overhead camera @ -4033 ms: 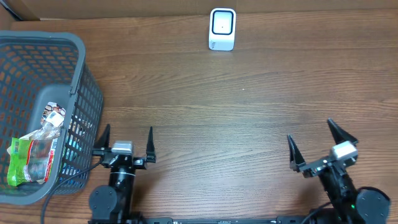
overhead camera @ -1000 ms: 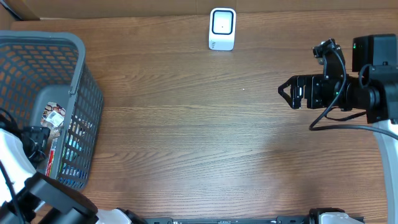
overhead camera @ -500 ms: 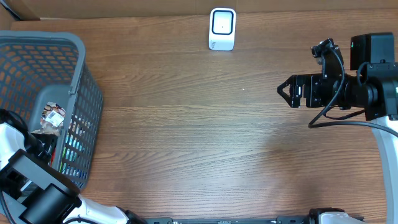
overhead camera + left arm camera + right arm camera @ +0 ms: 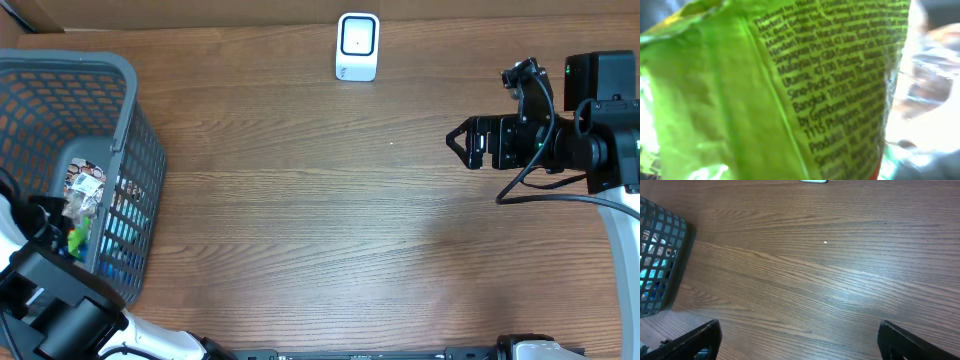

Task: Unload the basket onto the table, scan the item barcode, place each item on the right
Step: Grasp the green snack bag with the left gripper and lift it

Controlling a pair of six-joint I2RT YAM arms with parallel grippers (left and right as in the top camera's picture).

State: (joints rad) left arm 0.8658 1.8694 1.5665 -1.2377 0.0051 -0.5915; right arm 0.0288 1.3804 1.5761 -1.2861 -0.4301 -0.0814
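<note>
Green foil fills the left wrist view: the packet [image 4: 765, 100] sits pressed right up to the lens, its small print legible but no barcode showing on this face. The grip itself is hidden there. From overhead, the left gripper [image 4: 62, 228] is down inside the basket [image 4: 100, 60] at the left of the table [image 4: 320, 220], clenched on that packet. The pick is the step in hand, I judge. Next comes letting the packet go inside the basket; the scanner [image 4: 357, 46] is a white box at the far edge. The right gripper [image 4: 455, 142] hangs over the table's right side, jaws spread, empty. Only overhead shows the scanner whole; the right wrist view catches just a sliver of it.
</note>
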